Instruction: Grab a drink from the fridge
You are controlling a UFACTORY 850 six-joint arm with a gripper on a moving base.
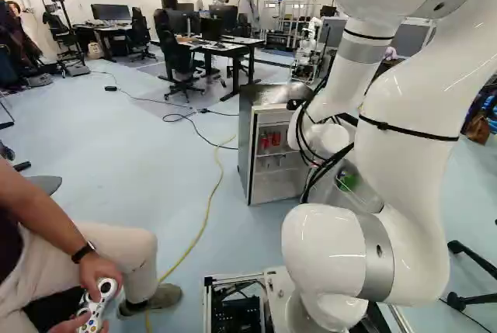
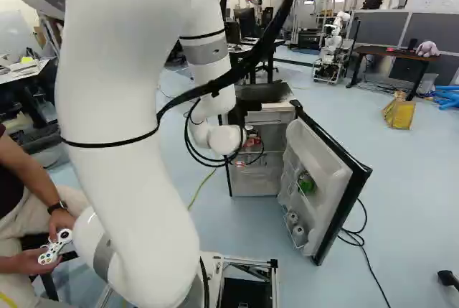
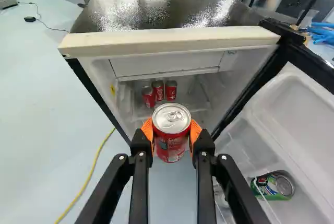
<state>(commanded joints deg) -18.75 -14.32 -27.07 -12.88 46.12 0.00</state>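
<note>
Wrist view: pincer (image 2: 252,141) pinches red can (image 3: 171,130); arm (image 2: 122,107) extends toward the open fridge (image 3: 172,39).

We can pass into the open front of the fridge (image 3: 162,10), under its top edge and between its side walls. The door (image 2: 326,157) stands wide open on the right, walling off that side. Inside, three red cans (image 3: 158,90) block our way deeper. Open floor lies on our left.

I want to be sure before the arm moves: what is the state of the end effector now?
End effector: closed on a red can, one orange pad on each side.
</note>
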